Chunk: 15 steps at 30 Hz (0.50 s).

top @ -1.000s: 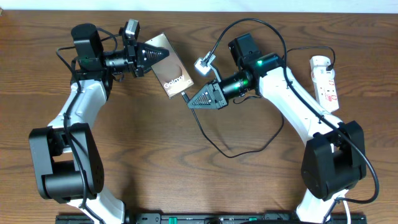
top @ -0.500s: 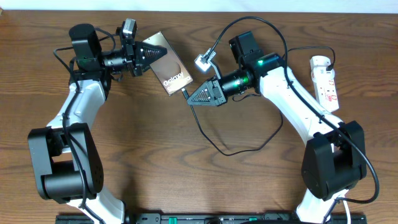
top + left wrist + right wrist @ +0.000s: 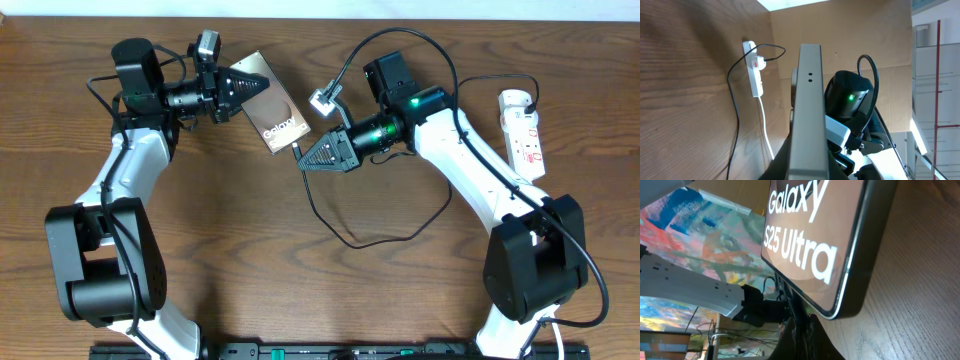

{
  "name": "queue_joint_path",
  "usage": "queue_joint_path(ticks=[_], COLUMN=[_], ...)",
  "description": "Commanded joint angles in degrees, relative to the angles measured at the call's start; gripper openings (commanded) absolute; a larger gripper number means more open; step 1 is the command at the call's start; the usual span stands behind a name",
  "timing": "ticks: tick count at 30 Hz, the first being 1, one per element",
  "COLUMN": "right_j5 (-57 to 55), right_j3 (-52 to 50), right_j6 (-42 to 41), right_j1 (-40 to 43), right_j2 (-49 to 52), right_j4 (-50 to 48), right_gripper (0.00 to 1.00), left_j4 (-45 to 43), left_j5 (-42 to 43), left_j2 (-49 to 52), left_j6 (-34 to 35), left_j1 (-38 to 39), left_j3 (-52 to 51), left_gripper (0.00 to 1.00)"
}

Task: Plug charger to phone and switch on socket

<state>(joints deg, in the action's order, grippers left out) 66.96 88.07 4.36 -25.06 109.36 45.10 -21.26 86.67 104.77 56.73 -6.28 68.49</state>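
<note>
- The phone [image 3: 275, 120] lies aslant with its screen up. The left gripper [image 3: 250, 86] is clamped on its upper end, and the left wrist view shows the phone edge-on between the fingers. If that hold is light, a push at the phone's other end could slide or swing it and carry the port off line.
- The right gripper [image 3: 306, 162] sits at the phone's lower end, its fingers drawn together on the plug end of the charger [image 3: 360, 246]. The tip is lost in shadow in the right wrist view, so I cannot tell whether it has entered the port.
- A plug tilted against the phone's bottom edge would likely catch on the rim instead of seating. Forcing it risks bending the tip.
- The charger's slack loops on the table [image 3: 250, 270] below and to the right of the phone, passing under the right arm. A snag there could tug the plug sideways.
- The socket [image 3: 525, 128] lies well apart, far to the right of the phone. Reaching for its switch could drag the cable and pull a shallow plug out.
</note>
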Motion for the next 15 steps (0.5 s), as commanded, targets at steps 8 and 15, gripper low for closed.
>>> queue_joint_path(ticks=[8, 15], right_j5=[0.0, 0.0], right_j3=[1.2, 1.2], right_j6=[-0.7, -0.7], right_j1=[-0.2, -0.5], right_j2=[-1.6, -1.6], right_j4=[0.2, 0.3], right_gripper=[0.01, 0.01], left_j4=[-0.3, -0.3], left_j5=[3.3, 3.3], left_j2=[-1.7, -1.7], left_j6=[-0.6, -0.6], left_j1=[0.5, 0.5], left_j3=[1.0, 1.0], left_gripper=[0.07, 0.07])
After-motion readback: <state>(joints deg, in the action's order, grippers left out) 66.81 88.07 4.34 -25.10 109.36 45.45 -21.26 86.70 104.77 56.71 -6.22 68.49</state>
